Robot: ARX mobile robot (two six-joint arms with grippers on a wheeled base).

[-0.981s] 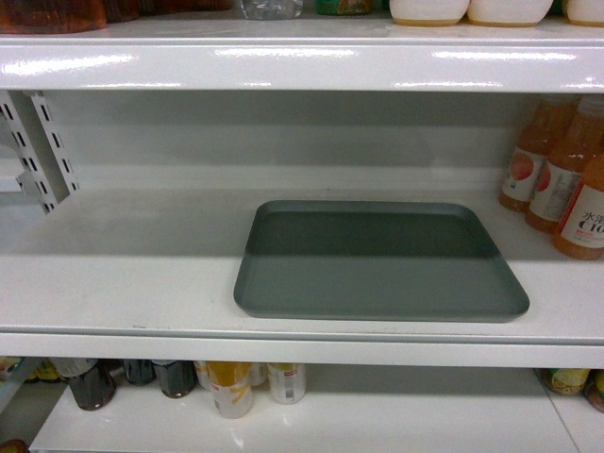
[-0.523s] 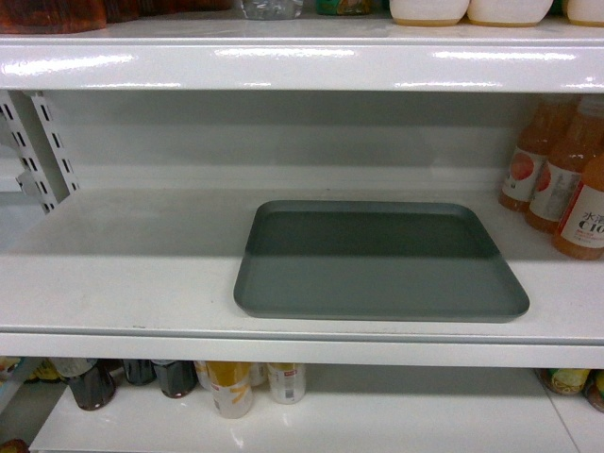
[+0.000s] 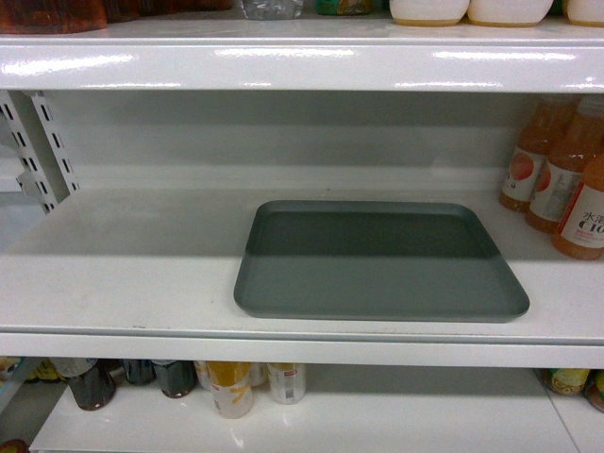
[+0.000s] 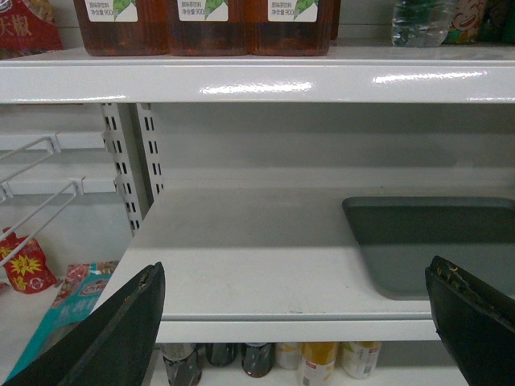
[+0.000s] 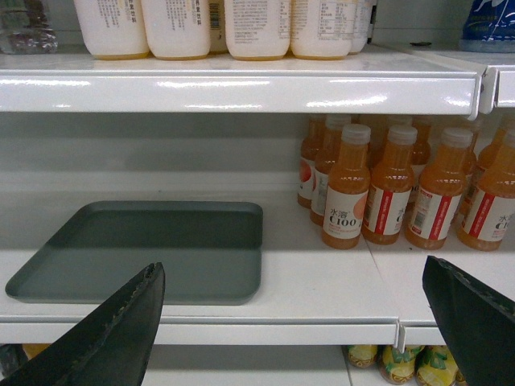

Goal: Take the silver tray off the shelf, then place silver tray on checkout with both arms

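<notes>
The silver tray (image 3: 377, 260) lies flat on the white shelf (image 3: 123, 274), right of centre and close to the front edge. Neither arm shows in the head view. In the left wrist view my left gripper (image 4: 295, 269) stands open in front of the shelf edge, with the silver tray (image 4: 434, 241) ahead to its right. In the right wrist view my right gripper (image 5: 291, 265) is open too, and the silver tray (image 5: 153, 249) lies ahead to its left. Nothing is between the fingers of either gripper. The checkout is out of view.
Orange juice bottles (image 3: 566, 189) stand just right of the tray. An upper shelf board (image 3: 302, 61) hangs low over it. Slotted uprights (image 3: 42, 142) rise at the left. Cans and bottles (image 3: 226, 382) stand on the shelf below. Snack bags (image 4: 24, 265) sit further left.
</notes>
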